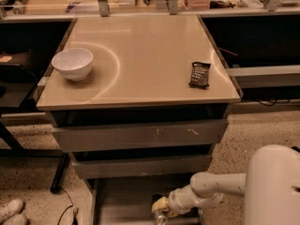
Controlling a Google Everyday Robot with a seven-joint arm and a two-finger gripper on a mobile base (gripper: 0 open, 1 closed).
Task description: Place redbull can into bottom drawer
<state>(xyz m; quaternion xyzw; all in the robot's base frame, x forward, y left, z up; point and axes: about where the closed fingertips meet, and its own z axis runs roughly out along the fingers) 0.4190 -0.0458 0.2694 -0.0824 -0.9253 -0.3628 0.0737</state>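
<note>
Redbull can (161, 218): camera view shows only a small shiny silvery bit at the bottom edge, low over the front part of the open bottom drawer (123, 198), right of centre. The gripper (160, 206) sits right on top of it, yellowish tip pointing left and down into the drawer, on the end of the white arm (211, 190) that reaches in from the right. The gripper is clamped on the can.

Risks, as judgement:
- The can is round and slim, so if it lands on its side on the flat grey floor it may roll toward the front or a side wall.
- The can is close to the drawer's front area. Released too far out, it could clip the front lip or fall to the speckled floor.
- The arm passes just under the middle drawer (140, 166). Lifting straight up could knock its front.
- A drop from height could bounce or dent the can.

Hidden or unclear:
- Most of the can is cut off by the frame edge and covered by the gripper, so no label or blue patches are readable.
- The drawer front and right wall are out of view or behind the arm.
- The gap between can and drawer floor is not visible.

The white bowl (72, 63) and dark snack packet (199, 74) sit up on the cabinet top (150, 46), well apart from the action.
</note>
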